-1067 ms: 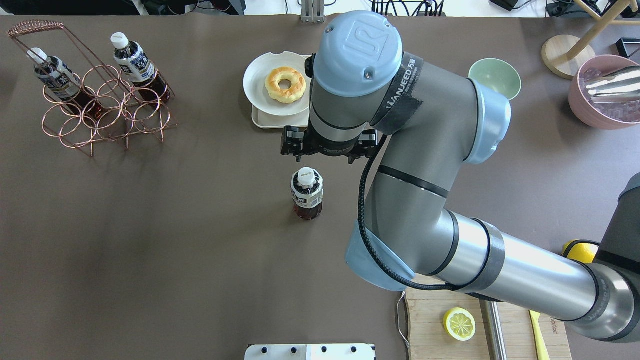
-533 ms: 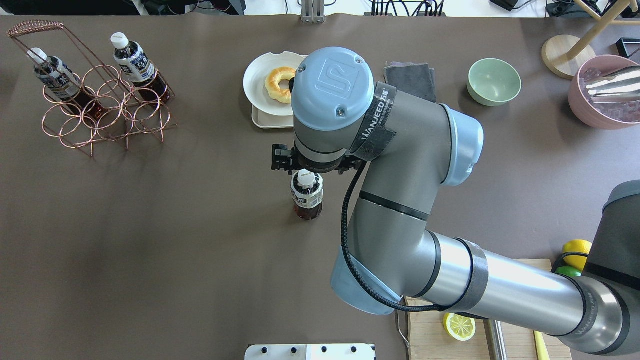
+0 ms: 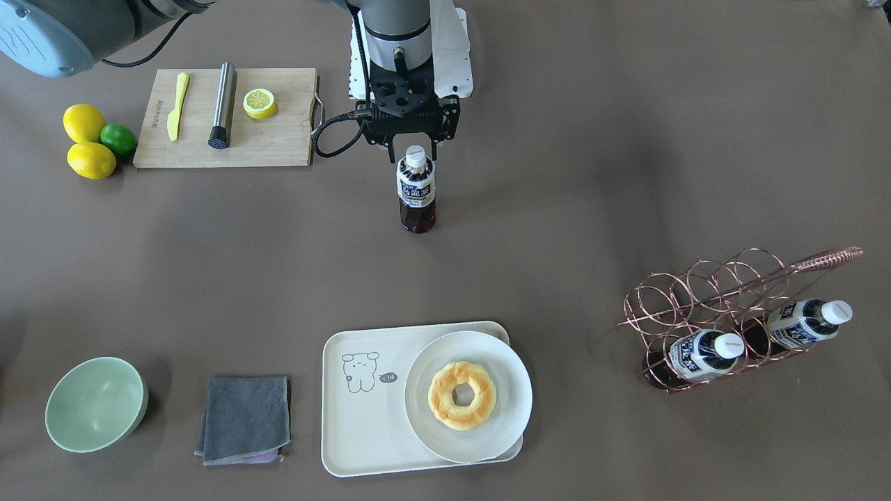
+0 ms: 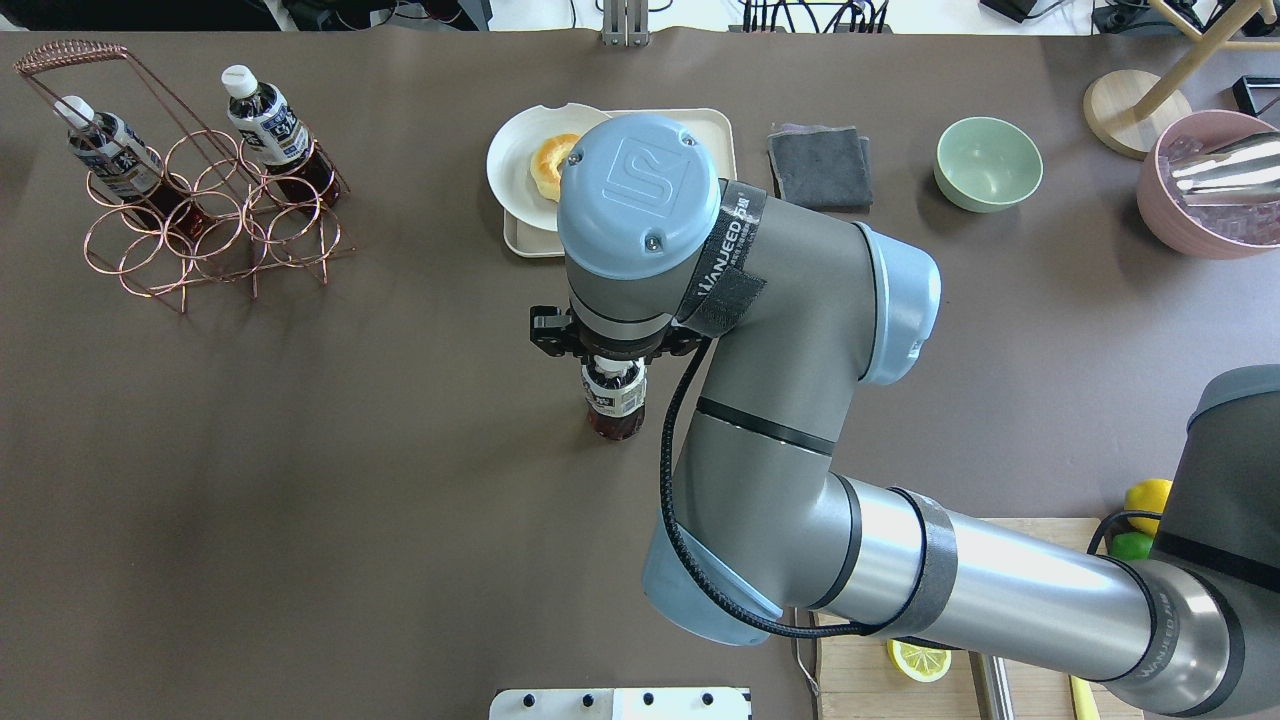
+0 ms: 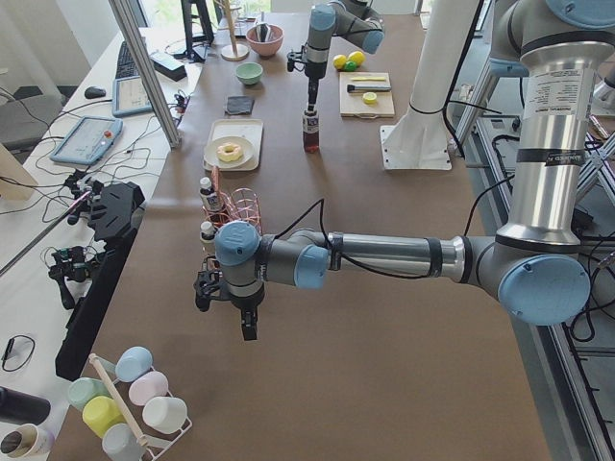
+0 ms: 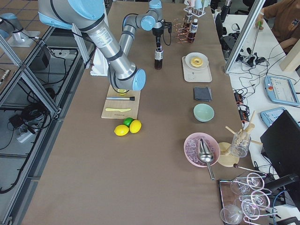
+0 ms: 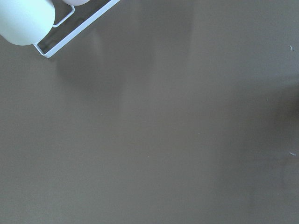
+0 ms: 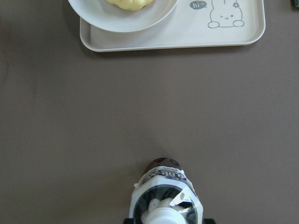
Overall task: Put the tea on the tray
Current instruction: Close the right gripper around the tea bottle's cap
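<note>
The right gripper (image 3: pixel 414 154) hangs over the upright tea bottle (image 3: pixel 416 198) — jaws apart around its top; the tray (image 3: pixel 362 424) lies well apart. Left gripper (image 5: pixel 248 331) — jaws I cannot tell.

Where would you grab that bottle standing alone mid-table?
By the neck, just under the white cap, coming straight down from above. The bottle stands upright with nothing near it, and its top is the narrowest part. The right gripper hangs over it, open.
</note>
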Controlling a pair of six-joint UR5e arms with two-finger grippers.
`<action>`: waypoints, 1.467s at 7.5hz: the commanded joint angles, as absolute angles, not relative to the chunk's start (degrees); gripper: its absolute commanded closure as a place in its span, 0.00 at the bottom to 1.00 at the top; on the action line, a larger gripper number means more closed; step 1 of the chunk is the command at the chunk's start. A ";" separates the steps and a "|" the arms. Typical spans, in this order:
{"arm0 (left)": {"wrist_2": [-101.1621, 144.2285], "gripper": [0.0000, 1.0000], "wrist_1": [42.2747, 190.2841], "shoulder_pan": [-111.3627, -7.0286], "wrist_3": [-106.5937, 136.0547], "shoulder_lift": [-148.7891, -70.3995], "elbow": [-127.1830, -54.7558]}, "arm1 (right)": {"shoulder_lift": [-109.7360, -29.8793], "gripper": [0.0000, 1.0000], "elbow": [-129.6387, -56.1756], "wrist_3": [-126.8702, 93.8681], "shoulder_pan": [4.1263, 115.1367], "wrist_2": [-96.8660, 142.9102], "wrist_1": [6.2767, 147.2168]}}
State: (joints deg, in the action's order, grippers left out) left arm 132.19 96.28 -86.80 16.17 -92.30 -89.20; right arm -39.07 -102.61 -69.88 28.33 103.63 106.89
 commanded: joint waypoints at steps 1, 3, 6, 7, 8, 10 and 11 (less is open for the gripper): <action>132.19 0.02 96.33 -86.84 16.08 -92.29 -89.12 | -38.94 0.44 -102.39 -70.14 28.21 103.01 107.05; 132.10 0.02 99.99 -86.84 16.17 -92.37 -86.50 | -38.94 0.44 -102.31 -69.70 28.30 101.96 107.05; 132.19 0.02 101.78 -86.84 16.26 -92.46 -85.43 | -38.58 0.44 -101.78 -69.35 28.21 100.28 106.88; 132.19 0.02 101.78 -86.84 16.26 -92.72 -85.43 | -38.58 0.44 -101.86 -69.87 27.95 100.37 106.88; 132.19 0.02 101.78 -86.84 16.26 -92.72 -85.43 | -38.58 0.42 -101.95 -70.13 27.69 100.46 106.88; 132.10 0.02 101.78 -87.01 16.26 -92.73 -85.34 | -38.58 0.41 -101.87 -70.31 27.33 100.63 106.88; 132.19 0.02 101.78 -87.36 16.26 -92.72 -85.34 | -38.58 0.47 -101.87 -70.57 27.33 100.63 106.88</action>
